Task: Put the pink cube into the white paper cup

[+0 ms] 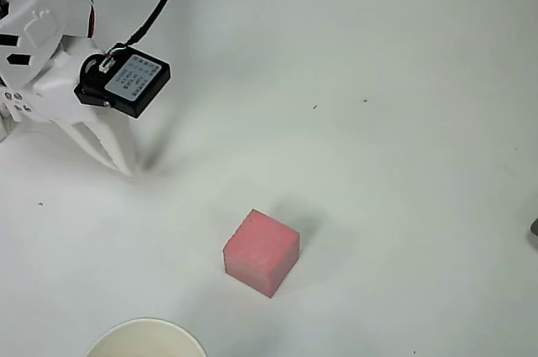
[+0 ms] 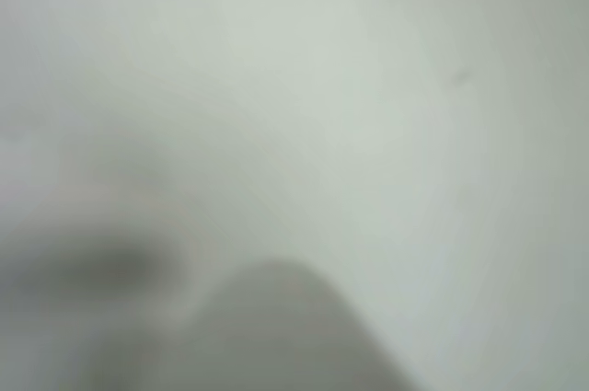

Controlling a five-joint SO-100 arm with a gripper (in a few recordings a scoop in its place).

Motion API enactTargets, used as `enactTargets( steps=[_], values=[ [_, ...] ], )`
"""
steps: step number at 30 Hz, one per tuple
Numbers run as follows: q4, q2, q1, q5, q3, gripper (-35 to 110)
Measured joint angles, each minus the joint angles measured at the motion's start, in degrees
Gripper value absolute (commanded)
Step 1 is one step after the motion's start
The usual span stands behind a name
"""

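In the overhead view I log my white gripper (image 1: 113,151) at upper left, fingers pointing down toward the table (image 1: 378,80), grip state impossible to tell; pink cube (image 1: 261,252) on the white surface, well apart, nothing between; white paper cup (image 1: 147,338) at bottom edge; wrist view blurred.
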Motion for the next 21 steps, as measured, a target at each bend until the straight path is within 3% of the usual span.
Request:
enactTargets(
  steps=[5, 21],
  values=[
    [-0.4, 11.0, 2.7, 2.5, 0.6, 0],
    [-0.5, 12.4, 0.8, 0.2, 0.6, 0]
  ],
)
